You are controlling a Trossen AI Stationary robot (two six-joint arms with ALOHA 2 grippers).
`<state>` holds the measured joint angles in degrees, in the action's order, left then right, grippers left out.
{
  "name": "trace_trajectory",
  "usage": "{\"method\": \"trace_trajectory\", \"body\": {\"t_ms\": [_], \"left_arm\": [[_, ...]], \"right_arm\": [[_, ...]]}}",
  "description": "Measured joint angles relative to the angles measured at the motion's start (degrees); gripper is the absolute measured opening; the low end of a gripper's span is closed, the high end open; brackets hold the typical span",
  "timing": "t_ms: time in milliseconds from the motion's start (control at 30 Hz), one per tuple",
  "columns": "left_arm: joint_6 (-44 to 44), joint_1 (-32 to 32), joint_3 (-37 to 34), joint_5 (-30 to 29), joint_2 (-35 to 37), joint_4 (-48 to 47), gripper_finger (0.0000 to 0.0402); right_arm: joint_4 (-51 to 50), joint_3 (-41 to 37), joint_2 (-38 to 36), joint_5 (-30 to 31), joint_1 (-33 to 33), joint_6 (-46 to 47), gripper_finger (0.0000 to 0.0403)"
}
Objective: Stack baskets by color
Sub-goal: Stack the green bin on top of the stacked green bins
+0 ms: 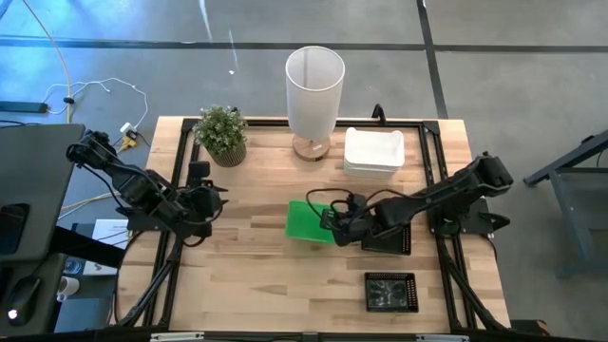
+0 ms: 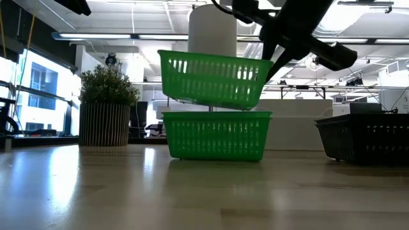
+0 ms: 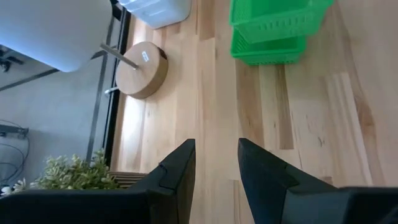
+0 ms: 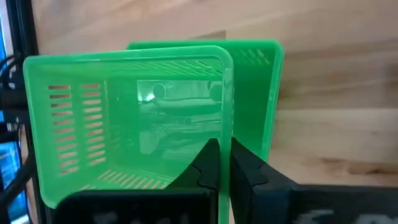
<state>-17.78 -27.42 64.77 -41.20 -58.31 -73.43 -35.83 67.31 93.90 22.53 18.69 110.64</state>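
Clamped in the right gripper (image 4: 221, 163), a bright green mesh plastic basket (image 2: 214, 78) hangs tilted just above another green mesh basket (image 2: 217, 134) on the wooden table (image 2: 192, 191). White baskets (image 1: 373, 151) already sit stacked beyond it; black mesh baskets (image 1: 390, 291) lie apart near its arm, unstacked. Left gripper (image 3: 216, 163) waits half open, grasping nothing, well aside.

Tilted green basket (image 2: 213, 80) held above another green basket (image 2: 216, 135), plant (image 2: 105, 105) left
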Motion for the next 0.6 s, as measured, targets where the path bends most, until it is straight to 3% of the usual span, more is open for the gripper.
{"method": "trace_trajectory", "body": {"t_ms": [600], "left_arm": [[0.6,0.0,0.02,0.1,2.76,-0.04,0.0107]], "right_arm": [[-7.66,0.0,0.66,-2.21,-2.22,-2.4,0.0]]}}
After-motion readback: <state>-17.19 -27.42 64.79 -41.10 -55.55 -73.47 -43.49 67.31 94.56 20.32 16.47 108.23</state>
